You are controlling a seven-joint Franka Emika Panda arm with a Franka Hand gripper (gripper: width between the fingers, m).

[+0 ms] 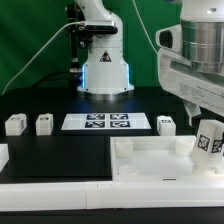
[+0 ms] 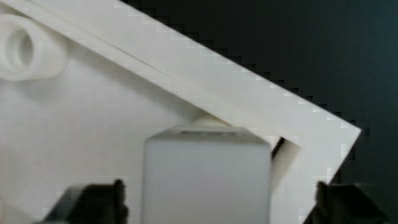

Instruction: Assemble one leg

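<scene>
End effector (image 1: 207, 132) hangs at the lower right of the exterior view, pointing down over the near right corner of the tabletop (image 1: 150, 166). The leg (image 1: 209, 141) is right under it, between the jaws, so no sideways offset to close. One arm only, so no choice of which is nearer.

In the wrist view the leg (image 2: 208, 170) sits centred between the dark fingers (image 2: 98, 203), tucked into the corner of the tabletop (image 2: 107, 130). A strip of white shows on each side between leg and finger, so the end effector (image 2: 210, 206) reads as spread a bit wider than the leg, straddling it rather than clamping. That is a judgement; the contact faces themselves are not visible.

The leg's long axis runs roughly upright, in line with the end effector's approach. Its marker tag looks skewed in the exterior view; can't say whether that is a slight lean or the leg being turned about its axis. Can't tell either whether the base is fully seated in the corner.

The coming move turns on that alignment: jaws open wider, the hand turns about the leg, then they close straight in on it, no reach needed, then probably a twist about the upright axis.

Loose legs (image 1: 43, 123) sit on the bench (image 1: 60, 160) either side of the marker board (image 1: 105, 122), well apart from the work. A round socket (image 2: 22, 50) shows on the tabletop, away from the leg.
</scene>
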